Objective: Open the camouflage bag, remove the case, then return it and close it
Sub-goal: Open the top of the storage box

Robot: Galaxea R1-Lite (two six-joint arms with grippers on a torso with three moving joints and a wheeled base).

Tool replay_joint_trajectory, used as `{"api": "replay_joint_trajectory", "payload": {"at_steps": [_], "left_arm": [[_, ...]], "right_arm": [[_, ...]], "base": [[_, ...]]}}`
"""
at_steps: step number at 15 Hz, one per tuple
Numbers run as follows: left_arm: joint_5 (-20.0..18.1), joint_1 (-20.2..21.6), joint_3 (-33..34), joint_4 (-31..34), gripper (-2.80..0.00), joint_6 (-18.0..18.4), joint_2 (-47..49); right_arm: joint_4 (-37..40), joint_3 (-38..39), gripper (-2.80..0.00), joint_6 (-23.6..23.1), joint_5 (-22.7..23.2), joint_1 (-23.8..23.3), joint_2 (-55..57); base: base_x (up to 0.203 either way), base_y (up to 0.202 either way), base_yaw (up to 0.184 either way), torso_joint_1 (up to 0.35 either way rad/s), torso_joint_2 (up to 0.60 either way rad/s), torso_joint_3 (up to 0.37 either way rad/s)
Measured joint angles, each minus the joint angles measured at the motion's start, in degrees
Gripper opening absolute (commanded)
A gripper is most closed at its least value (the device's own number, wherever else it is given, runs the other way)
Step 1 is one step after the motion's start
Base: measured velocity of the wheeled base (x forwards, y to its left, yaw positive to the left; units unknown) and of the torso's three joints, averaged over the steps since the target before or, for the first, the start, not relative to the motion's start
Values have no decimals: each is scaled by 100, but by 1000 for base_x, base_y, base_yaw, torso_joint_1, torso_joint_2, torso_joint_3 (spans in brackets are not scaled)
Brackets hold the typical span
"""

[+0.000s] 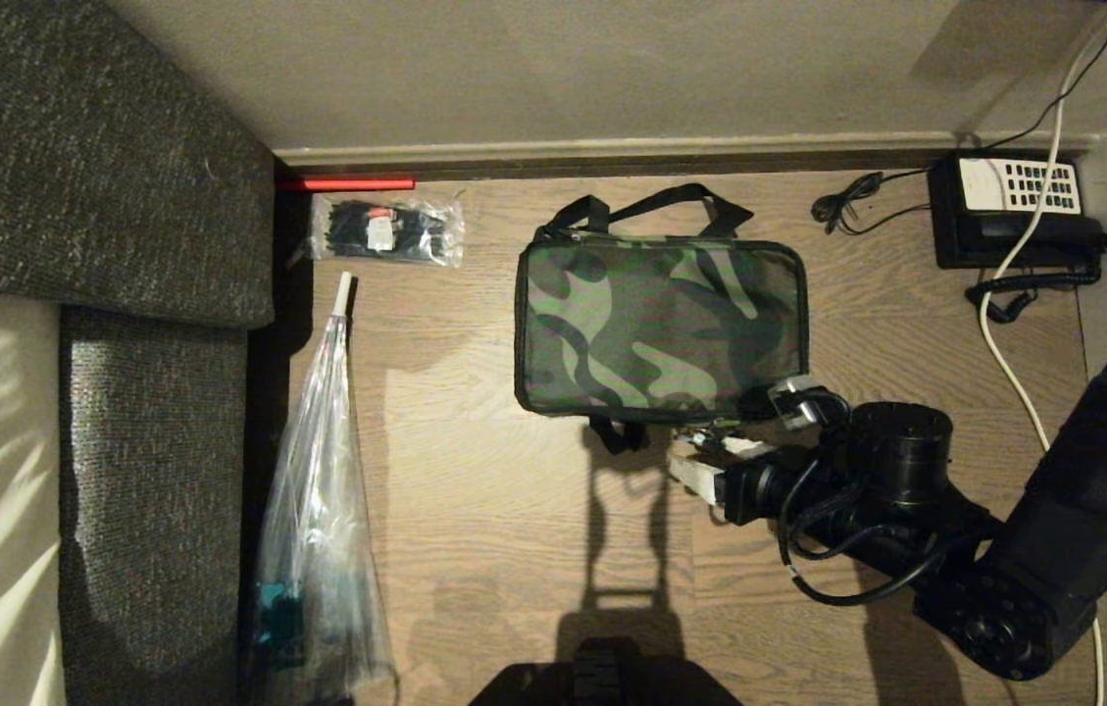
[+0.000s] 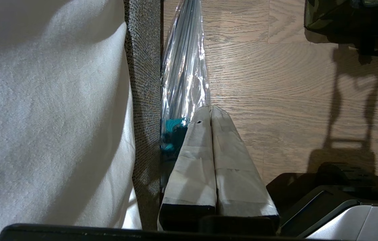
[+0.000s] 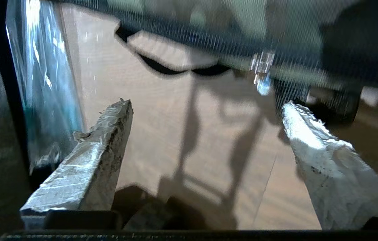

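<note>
Camouflage bag (image 1: pixel 661 328) zipped on wood floor, right tool (image 1: pixel 700 461) wide, empty, beside it.

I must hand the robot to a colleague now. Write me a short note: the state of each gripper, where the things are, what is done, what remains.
Right gripper: open, empty, by the near right corner of the camouflage bag, close to its zipper pull.
Left gripper: shut, empty, parked beside the sofa.
The bag lies flat on the floor, lid down.
Done or left: the pictures do not show which stage this is. Check whether the zipper is fully shut.
</note>
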Motion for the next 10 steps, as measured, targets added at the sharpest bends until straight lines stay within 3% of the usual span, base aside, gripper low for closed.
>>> {"api": "replay_joint_trajectory", "payload": {"at_steps": [10], "left_arm": [[0,0,0,0,-280,0,0]], "right_arm": [[-649,-237,0,-91,-22,-74,509]], "base": [[0,0,0,0,0,0]]}}
